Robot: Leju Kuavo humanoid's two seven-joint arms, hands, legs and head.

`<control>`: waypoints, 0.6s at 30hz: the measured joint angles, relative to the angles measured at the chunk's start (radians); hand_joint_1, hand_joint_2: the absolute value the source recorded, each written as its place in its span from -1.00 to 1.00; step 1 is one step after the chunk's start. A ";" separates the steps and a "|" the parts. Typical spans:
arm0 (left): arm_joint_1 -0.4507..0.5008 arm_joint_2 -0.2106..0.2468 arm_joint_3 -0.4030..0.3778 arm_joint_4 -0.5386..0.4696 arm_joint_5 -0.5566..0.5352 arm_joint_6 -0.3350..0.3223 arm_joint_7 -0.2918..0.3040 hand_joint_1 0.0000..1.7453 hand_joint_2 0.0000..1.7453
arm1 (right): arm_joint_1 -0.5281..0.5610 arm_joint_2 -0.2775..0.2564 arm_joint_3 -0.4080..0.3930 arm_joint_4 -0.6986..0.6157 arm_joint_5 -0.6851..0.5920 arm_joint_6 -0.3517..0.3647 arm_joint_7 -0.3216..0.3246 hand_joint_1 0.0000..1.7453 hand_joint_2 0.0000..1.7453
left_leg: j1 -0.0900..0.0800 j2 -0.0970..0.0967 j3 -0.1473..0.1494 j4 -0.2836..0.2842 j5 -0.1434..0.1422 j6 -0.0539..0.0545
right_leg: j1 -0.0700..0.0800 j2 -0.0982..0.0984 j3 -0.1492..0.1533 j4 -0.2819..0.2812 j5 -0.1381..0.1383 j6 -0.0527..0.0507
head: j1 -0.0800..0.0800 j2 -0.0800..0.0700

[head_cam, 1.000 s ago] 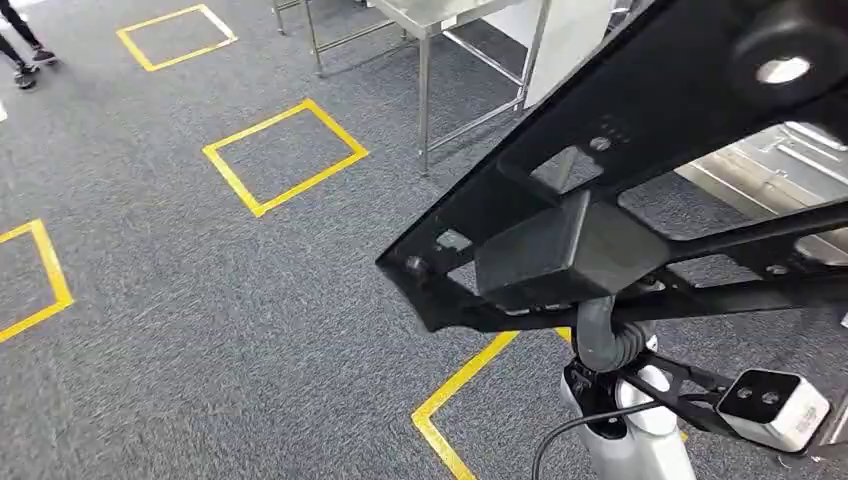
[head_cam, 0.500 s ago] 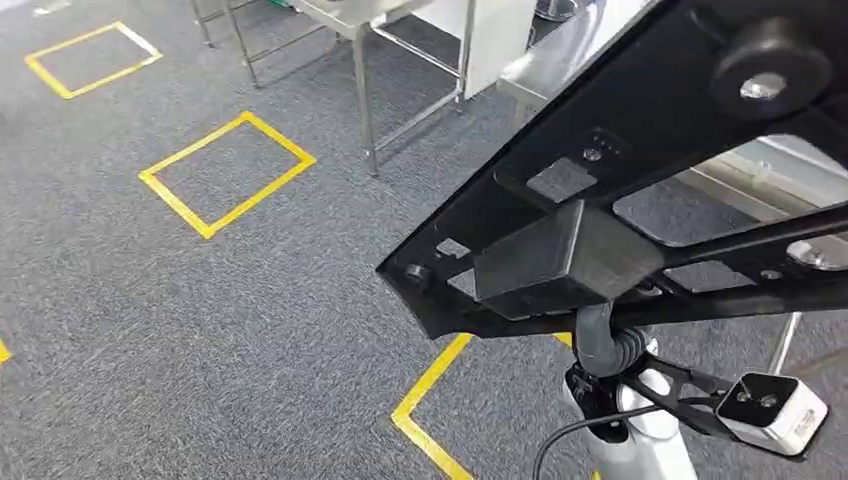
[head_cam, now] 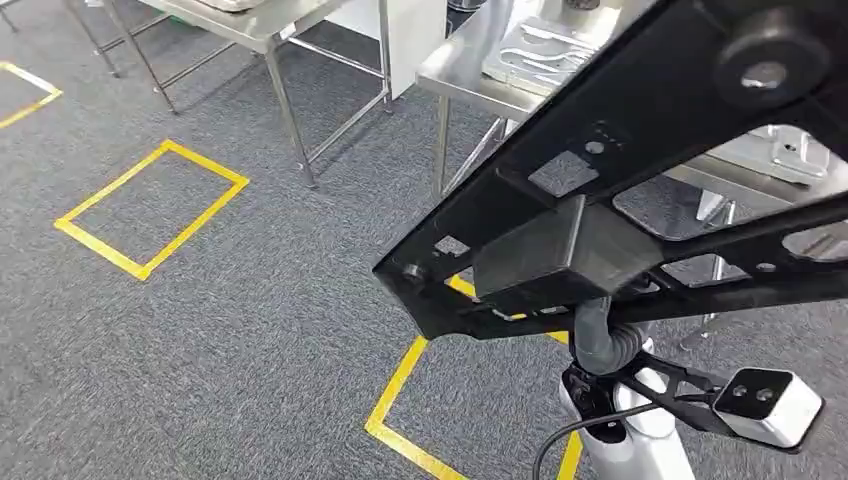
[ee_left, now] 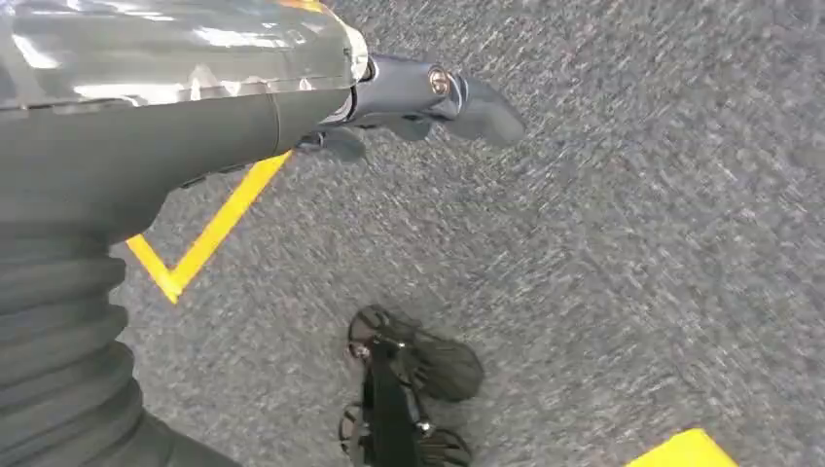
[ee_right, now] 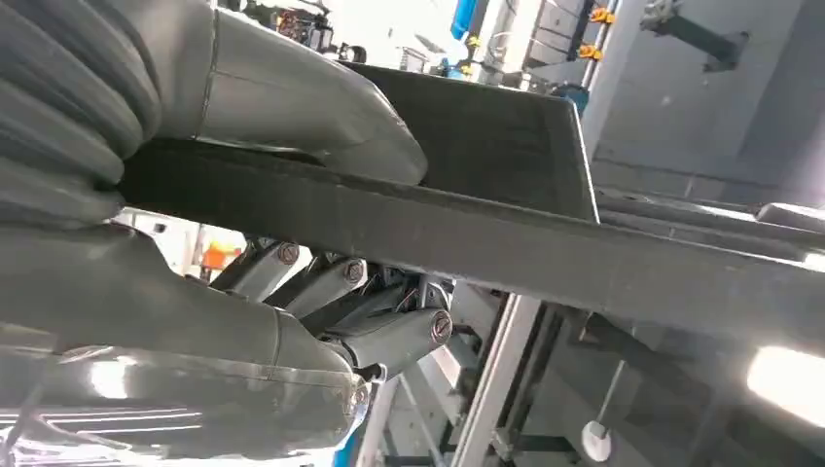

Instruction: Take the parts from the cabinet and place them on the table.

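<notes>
A large black frame-shaped part point(head_cam: 640, 130) with cut-outs and a boxy block underneath fills the right half of the head view, carried above the floor. My right hand point(ee_right: 292, 331) grips the black part point(ee_right: 467, 229), thumb over its top face and darker fingers point(ee_right: 389, 331) curled beneath its edge. In the head view the part hides that hand; the grey ribbed wrist point(head_cam: 600, 340) shows below it. My left hand point(ee_left: 418, 97) hangs over the grey carpet, fingers stretched out and holding nothing.
A steel table point(head_cam: 470, 70) stands ahead with flat metal parts point(head_cam: 540, 45) on it. A second steel table point(head_cam: 250, 25) is to its left. Yellow tape squares point(head_cam: 150, 205) mark the grey carpet.
The whole picture has shifted: the camera has turned and moved nearer the steel tables, which now stand close ahead. The black part keeps its place in my right hand.
</notes>
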 joint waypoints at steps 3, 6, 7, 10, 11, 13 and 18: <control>-0.001 -0.005 0.000 0.000 -0.003 0.002 0.000 -1.00 1.00 | 0.004 0.000 0.000 -0.001 0.003 -0.005 -0.001 1.00 1.00 | 0.009 0.038 0.008 -0.019 0.014 0.021 | 0.007 -0.050 -0.010 0.020 -0.014 0.017 | 0.000 0.000; 0.007 -0.006 0.000 0.000 -0.006 0.006 0.002 -1.00 1.00 | 0.005 0.000 0.005 0.001 0.013 -0.015 -0.001 1.00 1.00 | 0.006 0.074 0.007 -0.019 0.012 0.031 | -0.001 -0.109 -0.112 0.226 -0.125 0.033 | 0.000 0.000; 0.009 -0.006 0.000 0.000 -0.006 0.007 0.002 -1.00 1.00 | 0.005 0.002 0.007 0.003 0.018 -0.016 -0.001 1.00 1.00 | 0.005 0.088 0.006 -0.018 0.010 0.031 | -0.003 -0.111 -0.146 0.293 -0.145 0.038 | 0.000 0.000; 0.007 -0.010 0.000 0.000 -0.001 0.008 -0.003 -1.00 1.00 | 0.005 0.003 0.009 0.008 0.022 -0.014 0.000 1.00 1.00 | 0.006 0.124 0.010 -0.017 0.005 0.025 | -0.006 -0.124 -0.093 0.197 -0.068 0.041 | 0.000 0.000; 0.006 -0.011 0.000 0.000 0.002 0.008 -0.007 -1.00 1.00 | 0.004 0.003 0.009 0.008 0.022 -0.013 0.000 1.00 1.00 | 0.006 0.135 0.014 -0.016 0.003 0.022 | -0.005 -0.140 -0.040 0.101 -0.027 0.037 | 0.000 0.000; 0.006 -0.012 0.000 0.000 0.003 0.008 -0.012 -1.00 1.00 | 0.002 0.005 0.009 0.008 0.022 -0.012 -0.001 1.00 1.00 | -0.006 0.150 0.019 -0.011 -0.006 0.009 | 0.009 -0.209 0.016 -0.003 -0.015 0.018 | 0.000 0.000; 0.000 -0.013 0.000 0.000 0.011 0.006 -0.025 -1.00 1.00 | 0.001 0.011 0.010 0.008 0.021 -0.008 0.000 1.00 1.00 | 0.003 0.155 0.028 -0.001 -0.026 -0.020 | 0.002 -0.149 0.014 -0.012 -0.004 -0.009 | 0.000 0.000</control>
